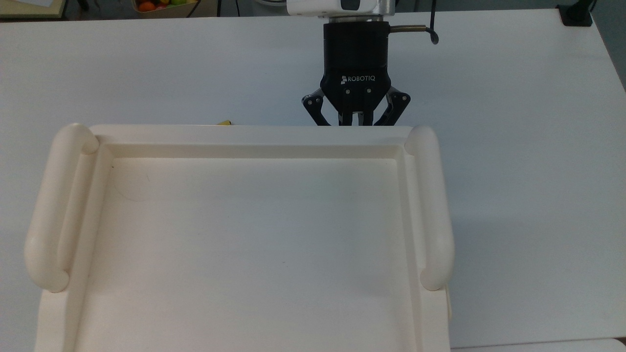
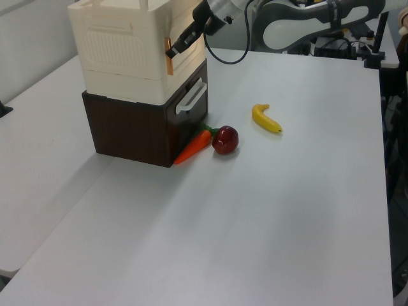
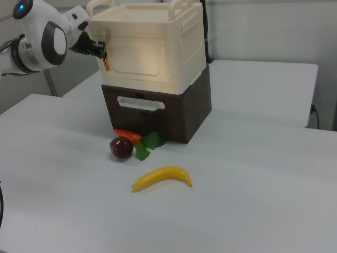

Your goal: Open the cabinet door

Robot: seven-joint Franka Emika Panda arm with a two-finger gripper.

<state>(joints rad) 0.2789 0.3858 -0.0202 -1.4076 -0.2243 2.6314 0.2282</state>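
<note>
While the cabinet door (image 3: 138,62) is sitting flush in the front of the cream upper cabinet (image 3: 187,42), which is stacked on a dark brown drawer unit (image 3: 181,113), the gripper (image 3: 100,51) is working at the door's edge on the right view's left, where a small orange handle (image 3: 106,64) is hanging. In the top view the gripper (image 1: 356,120) is pointing at the cabinet's front edge with its jaws drawn nearly together, only a thin gap between them; they are probably pinching the handle, but their tips are dipping behind the rim of the cabinet's top (image 1: 254,134), so the contact itself is hidden. In the left view the gripper (image 2: 173,50) is meeting the handle (image 2: 169,47) at the front corner. The door appears not yet swung out, so the step in hand seems to be securing the grip and beginning the pull. Doing it well likely means pulling along an arc around the hinge on the far side, not straight out, and keeping the pull gentle so the light cabinet is not sliding on its base. On the surface (image 3: 247,200), an apple (image 3: 121,147), a carrot (image 3: 128,135) and a banana (image 3: 161,177) are lying in front, below the door's swing.
</note>
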